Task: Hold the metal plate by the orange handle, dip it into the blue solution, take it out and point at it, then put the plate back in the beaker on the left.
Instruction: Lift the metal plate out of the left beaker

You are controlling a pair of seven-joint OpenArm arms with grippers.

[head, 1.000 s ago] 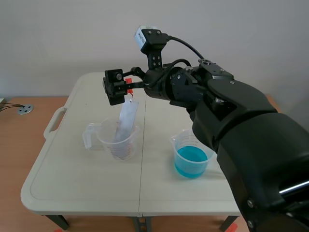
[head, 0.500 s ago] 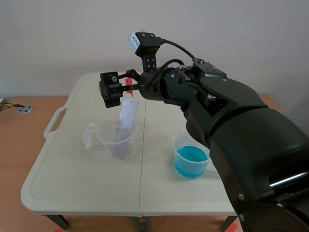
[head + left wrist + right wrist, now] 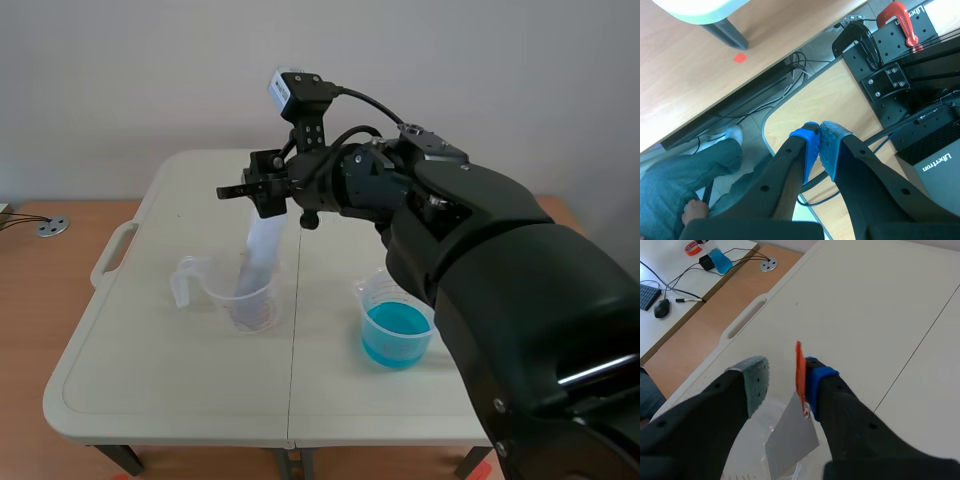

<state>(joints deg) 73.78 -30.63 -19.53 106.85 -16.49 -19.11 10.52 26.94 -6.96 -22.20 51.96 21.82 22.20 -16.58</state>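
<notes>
The right gripper (image 3: pixel 785 377) is found open above the left beaker (image 3: pixel 215 285), with the orange handle (image 3: pixel 799 375) lying against one pad, unclamped. The metal plate (image 3: pixel 790 440) is stood leaning in that beaker. The left gripper (image 3: pixel 820 150) is closed on nothing.

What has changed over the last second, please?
The right gripper has turned at the wrist and partly closed around the orange handle, which now sits beside its blue pad. The plate still stands in the left beaker. The blue beaker has not moved.
</notes>
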